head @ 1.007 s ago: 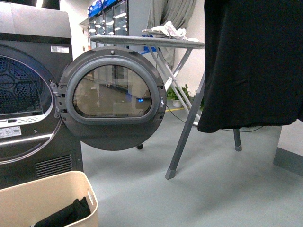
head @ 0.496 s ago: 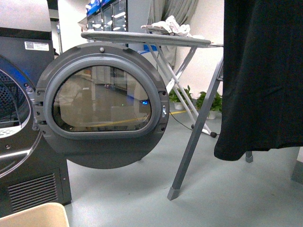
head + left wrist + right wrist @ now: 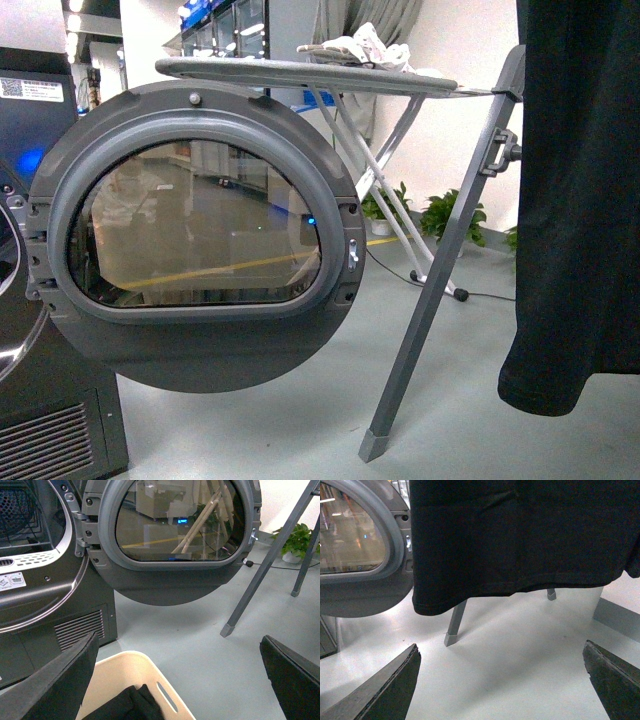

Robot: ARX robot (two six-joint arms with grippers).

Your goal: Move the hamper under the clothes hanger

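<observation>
The beige hamper (image 3: 120, 672) stands on the floor in front of the dryer and shows only in the left wrist view, with black clothing (image 3: 127, 705) lying in it. My left gripper (image 3: 180, 639) hangs open over its near corner, touching nothing. The clothes hanger's grey angled leg (image 3: 440, 290) stands on the floor to the right, and its black T-shirt (image 3: 580, 200) hangs at the far right. My right gripper (image 3: 501, 647) is open above bare floor, just below the T-shirt's hem (image 3: 520, 540) and near the hanger's leg (image 3: 456, 622).
The dark grey dryer (image 3: 40, 595) has its round door (image 3: 200, 250) swung wide open towards the hanger. Behind stands an ironing board (image 3: 310, 72) with white cloth on it. Potted plants (image 3: 445, 215) and a cable lie by the far wall.
The front view has shifted forward and right. The dryer door looms larger, the T-shirt sits further right, and the hamper has slid out of that view at the bottom left.
</observation>
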